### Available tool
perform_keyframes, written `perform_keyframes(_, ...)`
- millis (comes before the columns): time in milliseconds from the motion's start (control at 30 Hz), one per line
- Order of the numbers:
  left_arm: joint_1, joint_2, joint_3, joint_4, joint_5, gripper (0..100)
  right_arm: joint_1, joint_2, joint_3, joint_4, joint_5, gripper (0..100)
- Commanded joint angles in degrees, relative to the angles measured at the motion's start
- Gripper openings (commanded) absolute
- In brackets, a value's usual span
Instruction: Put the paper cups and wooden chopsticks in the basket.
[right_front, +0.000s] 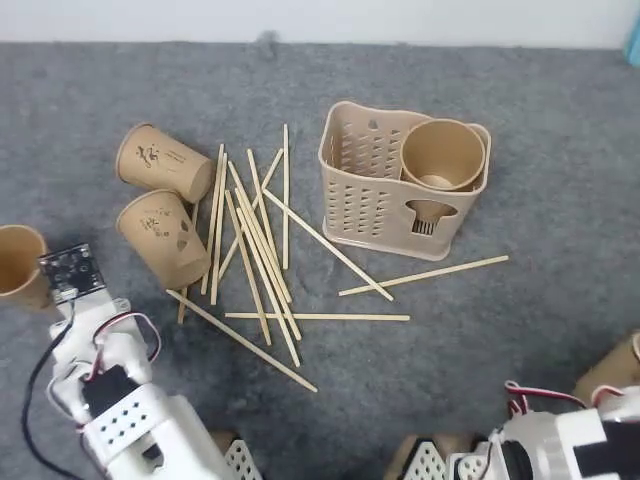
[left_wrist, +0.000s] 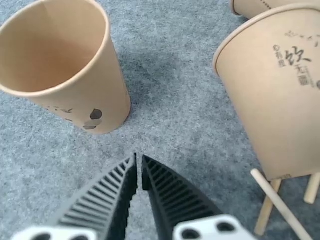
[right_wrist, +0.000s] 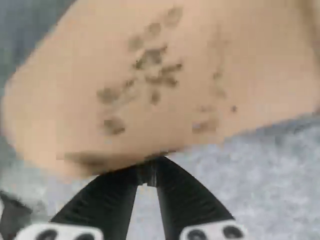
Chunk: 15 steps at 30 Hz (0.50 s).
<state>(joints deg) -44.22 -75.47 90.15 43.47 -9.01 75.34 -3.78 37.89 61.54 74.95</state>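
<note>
A beige basket (right_front: 365, 210) stands right of centre with one paper cup (right_front: 442, 153) upright inside it. Two printed cups (right_front: 163, 160) (right_front: 163, 237) lie on their sides at the left. Several wooden chopsticks (right_front: 262, 250) are scattered between them and the basket. Another cup (right_front: 18, 265) stands upright at the far left. My left gripper (left_wrist: 139, 164) is shut and empty, low over the carpet between that upright cup (left_wrist: 65, 65) and a lying cup (left_wrist: 280, 95). My right gripper (right_wrist: 148, 174) is shut, its tips against the side of a cup (right_wrist: 165, 80) lying at the right edge (right_front: 612, 372).
Grey carpet (right_front: 500, 330) covers the whole work area. The left arm (right_front: 105, 390) sits at the near left, the right arm (right_front: 560, 445) at the near right. Two chopstick ends (left_wrist: 272, 200) poke out from under the lying cup beside my left gripper.
</note>
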Motion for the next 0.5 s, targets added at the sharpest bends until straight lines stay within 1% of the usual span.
perform_keyframes(0, 0.35, -0.88, -0.13, -1.23, -0.44, 2, -3.21, -0.84, -0.09, -5.05, -7.03, 0.9)
perform_keyframes(100, 0.35, -0.88, -0.13, -1.23, -0.44, 2, -5.93, -0.92, -0.26, -5.58, -11.08, 0.9)
perform_keyframes(367, 0.35, -0.88, -0.13, -1.23, -0.44, 2, -16.04, -1.01, -0.35, -5.23, -21.71, 0.9)
perform_keyframes(467, 0.35, -0.88, -0.13, -1.23, -0.44, 2, -19.03, -1.1, -0.44, -2.86, -24.26, 0.8)
